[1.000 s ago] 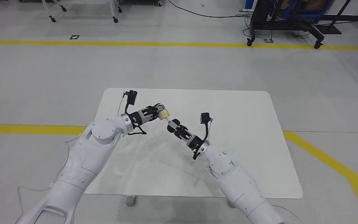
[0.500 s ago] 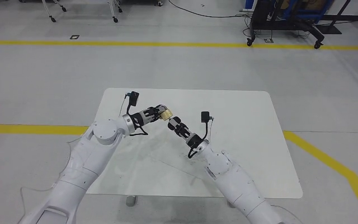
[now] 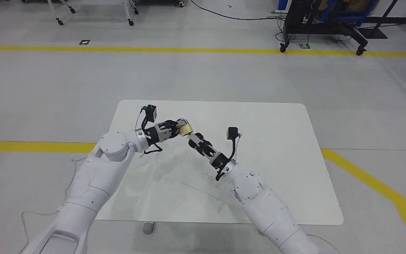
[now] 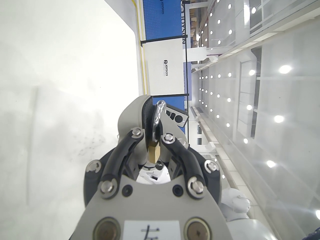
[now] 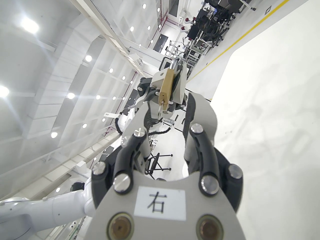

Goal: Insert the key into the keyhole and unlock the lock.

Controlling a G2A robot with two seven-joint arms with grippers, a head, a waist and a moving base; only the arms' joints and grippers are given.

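Left fingers (image 4: 132, 117) are clamping the padlock (image 5: 167, 83), right fingers (image 5: 200, 111) are hanging open around the key (image 5: 162, 107) at its keyhole, probably needing a pinch-and-twist next.

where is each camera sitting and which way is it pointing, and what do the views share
top view: above the arms, looking down at the table; both arms show.
left wrist view: on the left wrist, looking along the left gripper, jaws shut on the lock, across the table.
right wrist view: on the right wrist, looking past the right gripper, jaws open, at the key at the lock's keyhole.
shared: all three show the lock.
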